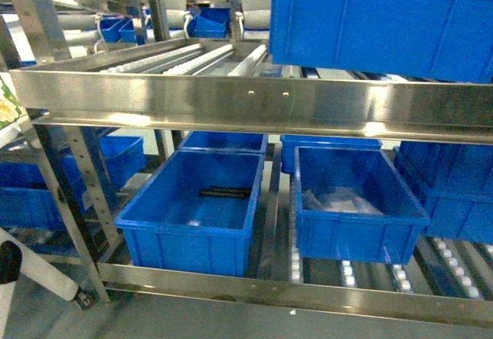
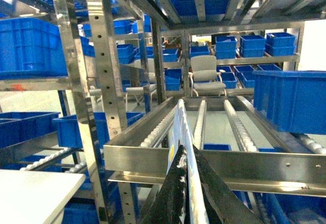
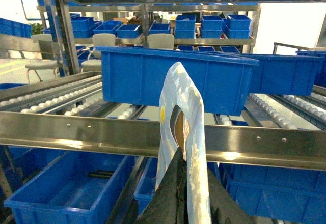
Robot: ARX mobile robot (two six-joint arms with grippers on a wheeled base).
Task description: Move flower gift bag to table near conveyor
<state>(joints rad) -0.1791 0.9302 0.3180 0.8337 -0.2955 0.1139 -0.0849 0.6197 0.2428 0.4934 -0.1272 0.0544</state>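
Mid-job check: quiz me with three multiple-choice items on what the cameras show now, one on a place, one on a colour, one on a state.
1. Where does the black bar-shaped object lie?
A. On the top rollers
B. In the lower-left open bin
C. On a chair seat

2. What colour are the plastic bins on the conveyor?
A. Red
B. Grey
C. Blue

3. What is the right gripper doing?
A. Clamped on the flower gift bag
B. Open and empty
C. Gripping a bin rim

Answers:
1. B, the head view shows it on that bin's floor.
2. C, every bin in all three views is blue.
3. A, the right wrist view shows the dark fingers closed on the bag's lower part, with the handle hole above them.
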